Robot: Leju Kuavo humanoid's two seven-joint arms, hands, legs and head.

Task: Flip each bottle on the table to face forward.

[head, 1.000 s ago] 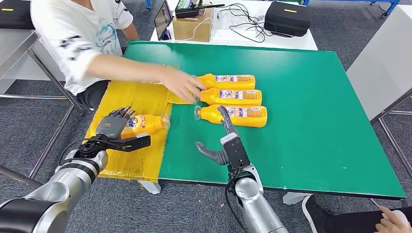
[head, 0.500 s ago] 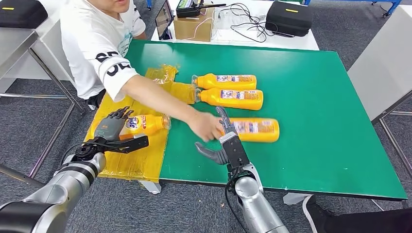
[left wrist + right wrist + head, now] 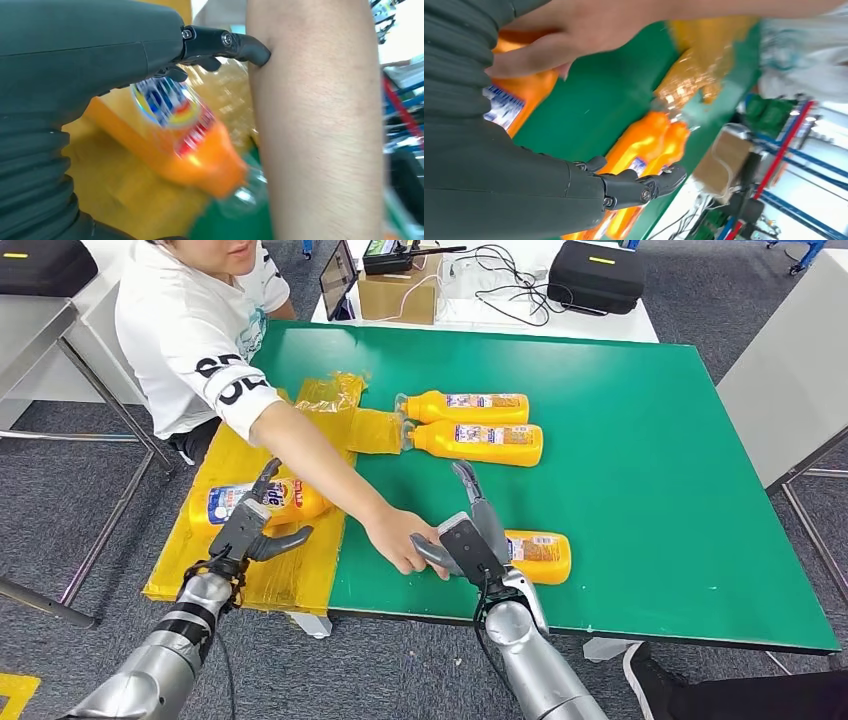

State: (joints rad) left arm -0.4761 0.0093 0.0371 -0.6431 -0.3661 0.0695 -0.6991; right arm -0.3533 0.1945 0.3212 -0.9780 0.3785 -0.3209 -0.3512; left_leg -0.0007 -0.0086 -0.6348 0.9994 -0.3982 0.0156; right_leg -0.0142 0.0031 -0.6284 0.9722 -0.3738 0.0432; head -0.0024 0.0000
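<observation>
Four orange bottles point(image 3: 470, 407) lie flat; both hands' point(image 3: 247, 530) fingers point(image 3: 464, 480) spread, holding nothing.

person in a white printed t-shirt point(image 3: 190, 335) leaning in from the far left, bare arm point(image 3: 320, 465) stretched across the green table point(image 3: 650, 460), yellow plastic sheet point(image 3: 290, 570) on its left end, cardboard box point(image 3: 397, 297), black case point(image 3: 593, 277), tangled cables point(image 3: 500, 285), grey carpet point(image 3: 60, 530)

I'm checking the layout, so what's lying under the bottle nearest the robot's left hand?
The bottle lies on its side on crinkled yellow plastic sheeting, just beyond the left hand. What lies beneath the sheeting is covered.
</observation>
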